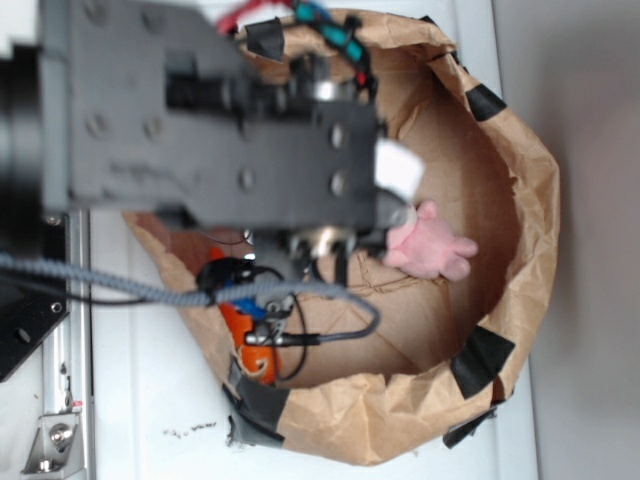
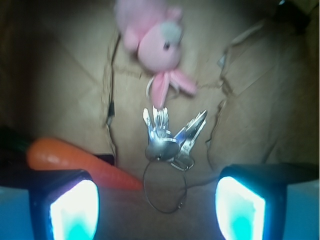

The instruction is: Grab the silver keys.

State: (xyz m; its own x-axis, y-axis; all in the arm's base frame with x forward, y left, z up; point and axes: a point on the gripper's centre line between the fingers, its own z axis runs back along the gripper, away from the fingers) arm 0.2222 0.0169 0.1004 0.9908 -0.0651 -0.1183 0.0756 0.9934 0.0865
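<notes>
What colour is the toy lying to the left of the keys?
Orange; it is a carrot toy. The wrist view shows it best, beside the silver keys.

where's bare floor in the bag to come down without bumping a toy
In the wrist view the brown paper right of the silver keys is bare, and so is the patch left of the pink bunny, above the orange carrot. The middle is crowded: bunny just above keys, carrot at lower left. The open gripper straddles the key ring.
</notes>
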